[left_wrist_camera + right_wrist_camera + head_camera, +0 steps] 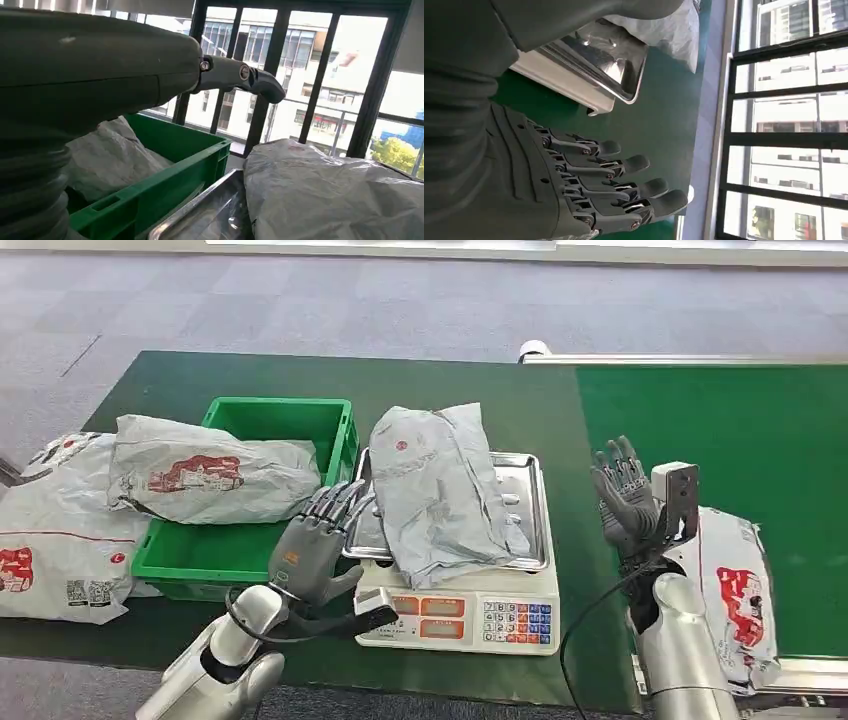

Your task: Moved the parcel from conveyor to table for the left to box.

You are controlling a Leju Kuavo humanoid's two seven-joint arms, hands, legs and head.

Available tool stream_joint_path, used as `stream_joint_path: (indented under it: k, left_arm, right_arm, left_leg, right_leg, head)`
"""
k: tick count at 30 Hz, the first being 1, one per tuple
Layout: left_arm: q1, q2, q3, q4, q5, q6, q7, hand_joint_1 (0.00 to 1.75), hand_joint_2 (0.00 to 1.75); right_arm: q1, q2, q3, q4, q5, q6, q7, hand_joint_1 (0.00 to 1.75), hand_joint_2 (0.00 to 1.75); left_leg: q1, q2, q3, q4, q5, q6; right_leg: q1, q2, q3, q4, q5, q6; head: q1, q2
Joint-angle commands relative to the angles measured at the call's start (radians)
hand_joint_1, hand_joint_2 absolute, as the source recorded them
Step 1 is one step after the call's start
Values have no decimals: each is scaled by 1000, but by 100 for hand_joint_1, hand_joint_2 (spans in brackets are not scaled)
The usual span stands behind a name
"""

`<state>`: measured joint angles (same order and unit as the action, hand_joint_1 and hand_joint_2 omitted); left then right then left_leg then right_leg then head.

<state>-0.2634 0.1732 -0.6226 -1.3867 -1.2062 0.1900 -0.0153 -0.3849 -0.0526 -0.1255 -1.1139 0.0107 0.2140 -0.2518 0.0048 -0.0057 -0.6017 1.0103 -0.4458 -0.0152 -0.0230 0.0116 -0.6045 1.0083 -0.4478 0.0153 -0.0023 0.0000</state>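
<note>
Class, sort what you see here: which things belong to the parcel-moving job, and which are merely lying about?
Job:
grey parcel on the scale
scale tray
green crate
left hand
right hand

Lying about:
parcels beside the crate
parcel on the conveyor

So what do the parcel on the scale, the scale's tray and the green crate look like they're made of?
The parcel on the scale looks like thin grey plastic film, somewhat glossy and heavily creased. The scale's tray looks like polished metal, probably stainless steel, since it mirrors the light. The green crate looks like rigid moulded plastic with a slight sheen and slotted walls.
</note>
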Motion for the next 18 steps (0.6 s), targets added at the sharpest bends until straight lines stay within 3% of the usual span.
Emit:
stream_joint_path:
  k: [1, 18]
  left_arm:
    - [-9, 0, 36, 28, -5, -12, 0, 0, 175]
    - [-9, 0, 36, 28, -5, -12, 0, 0, 175]
  right_arm:
    - [-42, 22, 1, 67, -1, -2, 4, 0, 175]
    - [-42, 22, 1, 67, -1, -2, 4, 0, 175]
  left_leg:
    - [1, 3, 3, -1, -1, 0]
    - [0, 2, 2, 0, -1, 0]
  right_leg:
    - [1, 1, 3, -2, 0, -2]
    - [1, 1, 1, -1, 0, -1]
  head:
    - [0, 0]
    - [0, 0]
